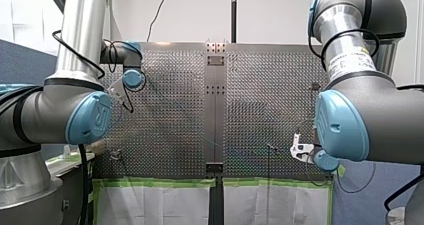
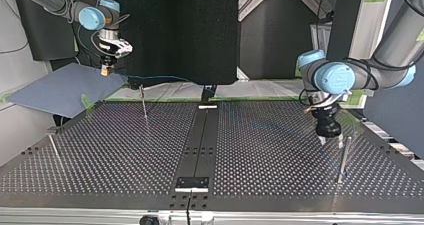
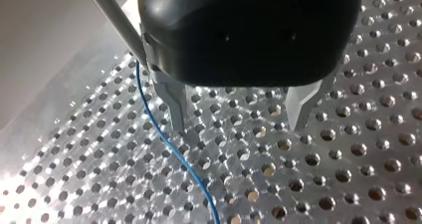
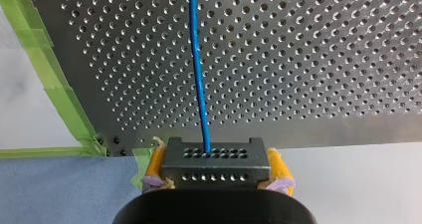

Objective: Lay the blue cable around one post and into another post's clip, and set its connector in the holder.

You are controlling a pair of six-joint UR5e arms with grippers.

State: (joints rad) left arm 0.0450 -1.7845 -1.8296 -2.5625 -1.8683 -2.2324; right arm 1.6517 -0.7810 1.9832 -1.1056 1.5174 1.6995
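Routing not yet begun, by my reading. The right jaws, yellow pads, are clamped on the connector [image 4: 215, 162] at the edge of the counter [image 4: 323, 59]. The cable [image 4: 198, 69] runs straight from it over the holes. The left jaws stand apart, empty, tips just above the counter. The cable lies just beside them, outside the gap, with a post [image 3: 112, 15] close by. Next move, likely: shift the left jaws over the cable, grip, lead it round that post. Writing: white label [image 1: 350, 60] on my right arm, unreadable.
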